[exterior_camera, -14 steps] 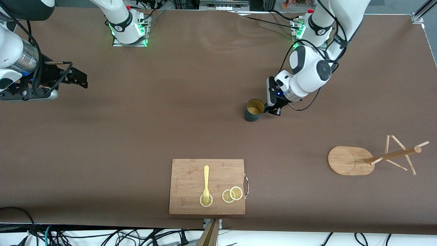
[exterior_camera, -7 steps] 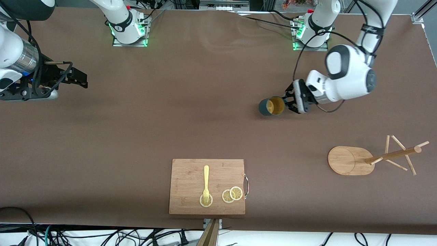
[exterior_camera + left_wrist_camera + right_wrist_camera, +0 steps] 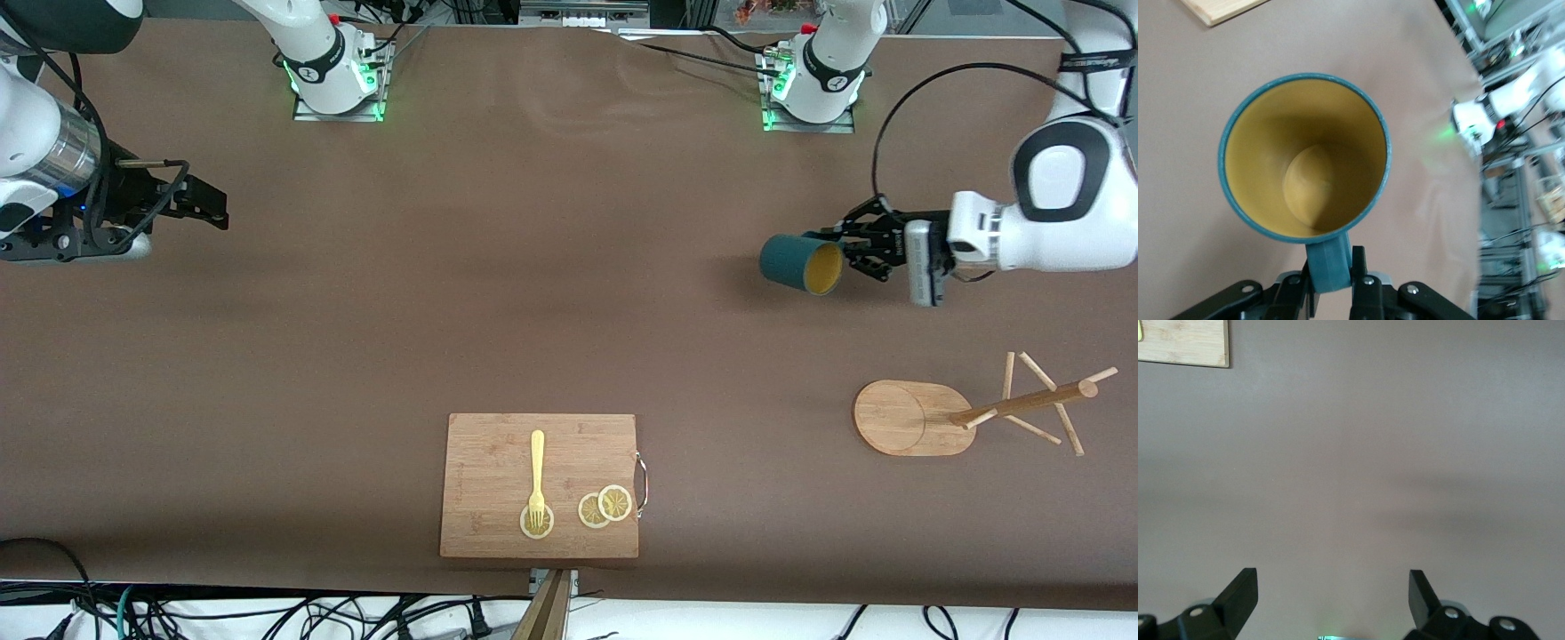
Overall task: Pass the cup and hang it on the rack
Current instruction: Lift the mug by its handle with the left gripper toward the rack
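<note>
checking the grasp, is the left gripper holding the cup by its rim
No, the left gripper is shut on the side handle of the cup, and its teal rim is free all the way round.

The cup handle's lower end is hidden between the left gripper's fingers.

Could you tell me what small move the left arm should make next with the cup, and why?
Probably carry it on toward the rack. The left gripper holds the cup by its handle, tipped on its side over bare table, and the pegs are empty. The right gripper waits open.
</note>
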`<state>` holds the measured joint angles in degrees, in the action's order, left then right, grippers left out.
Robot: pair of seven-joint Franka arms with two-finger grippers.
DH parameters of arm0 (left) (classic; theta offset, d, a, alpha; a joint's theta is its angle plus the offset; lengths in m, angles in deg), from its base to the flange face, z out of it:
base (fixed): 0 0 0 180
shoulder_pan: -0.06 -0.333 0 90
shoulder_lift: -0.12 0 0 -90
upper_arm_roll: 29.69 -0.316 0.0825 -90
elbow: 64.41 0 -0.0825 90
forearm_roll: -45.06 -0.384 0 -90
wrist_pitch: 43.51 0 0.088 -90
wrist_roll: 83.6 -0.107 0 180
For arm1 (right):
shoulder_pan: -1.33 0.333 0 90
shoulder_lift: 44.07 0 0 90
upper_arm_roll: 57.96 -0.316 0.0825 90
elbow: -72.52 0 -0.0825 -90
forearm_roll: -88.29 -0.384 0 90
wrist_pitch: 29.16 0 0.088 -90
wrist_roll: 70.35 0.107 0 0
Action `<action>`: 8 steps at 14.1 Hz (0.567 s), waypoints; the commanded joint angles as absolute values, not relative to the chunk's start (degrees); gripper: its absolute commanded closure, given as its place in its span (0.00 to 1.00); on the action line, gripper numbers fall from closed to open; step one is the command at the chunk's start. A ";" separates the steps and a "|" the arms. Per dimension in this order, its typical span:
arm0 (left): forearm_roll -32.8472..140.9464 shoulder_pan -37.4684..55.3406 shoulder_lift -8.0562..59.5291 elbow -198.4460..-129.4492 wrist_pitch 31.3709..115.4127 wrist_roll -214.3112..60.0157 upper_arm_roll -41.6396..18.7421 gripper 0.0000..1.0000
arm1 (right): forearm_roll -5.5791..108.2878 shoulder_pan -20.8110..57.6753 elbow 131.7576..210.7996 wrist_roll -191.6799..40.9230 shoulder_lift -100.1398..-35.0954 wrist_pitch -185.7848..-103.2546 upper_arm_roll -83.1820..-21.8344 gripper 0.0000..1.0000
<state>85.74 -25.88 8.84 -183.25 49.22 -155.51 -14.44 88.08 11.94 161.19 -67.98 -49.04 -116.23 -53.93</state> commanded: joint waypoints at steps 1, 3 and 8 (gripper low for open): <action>87.42 -26.66 8.55 -179.74 41.16 -150.15 -18.86 1.00 | 88.20 11.62 160.24 -67.36 -49.16 -115.56 -54.35 0.00; 89.43 -27.97 8.64 -179.11 37.19 -147.42 -21.07 1.00 | 88.11 11.53 160.24 -67.36 -49.16 -115.56 -54.35 0.00; 93.83 -32.62 9.95 -179.11 31.74 -145.66 -23.09 1.00 | 88.20 11.53 160.24 -67.36 -49.16 -115.74 -54.35 0.00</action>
<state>91.02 -30.75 8.98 -179.64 34.51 -147.49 -22.47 88.08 11.94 161.18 -67.96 -49.04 -116.25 -53.93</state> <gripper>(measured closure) 0.793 0.000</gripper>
